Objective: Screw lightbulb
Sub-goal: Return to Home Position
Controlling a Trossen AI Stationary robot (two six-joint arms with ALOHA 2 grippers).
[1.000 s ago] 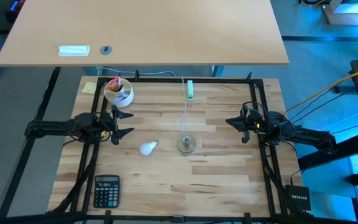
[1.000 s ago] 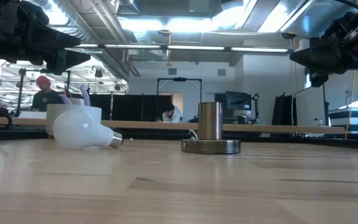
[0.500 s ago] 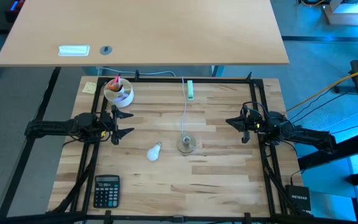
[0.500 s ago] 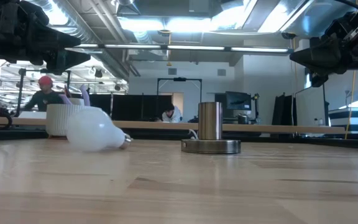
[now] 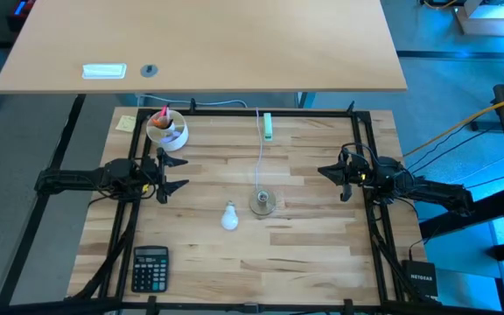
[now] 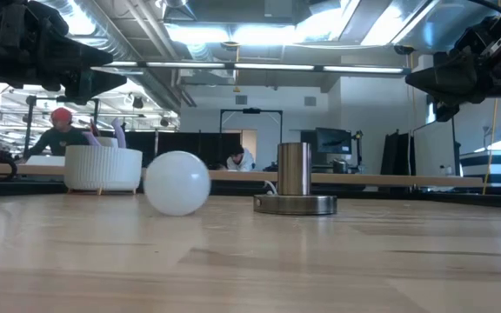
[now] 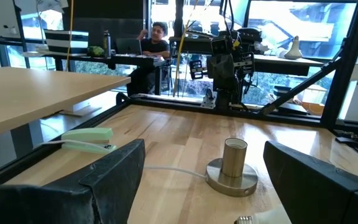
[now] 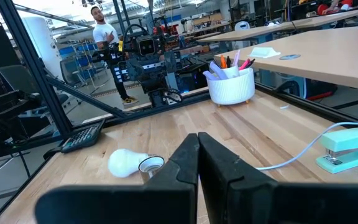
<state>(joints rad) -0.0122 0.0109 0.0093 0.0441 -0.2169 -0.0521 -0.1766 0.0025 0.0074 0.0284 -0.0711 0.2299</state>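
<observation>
Left gripper (image 5: 180,173) hangs open, well apart from the socket (image 5: 262,203); right gripper (image 5: 324,171), closed and empty, hangs on the socket's other side. The lightbulb (image 5: 228,216) lies just beside the socket.

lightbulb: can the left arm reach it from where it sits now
Probably yes. The lightbulb lies loose on bare table beside the socket, ahead of the open left gripper, with nothing between them. The right gripper waits shut at the far side.
</observation>
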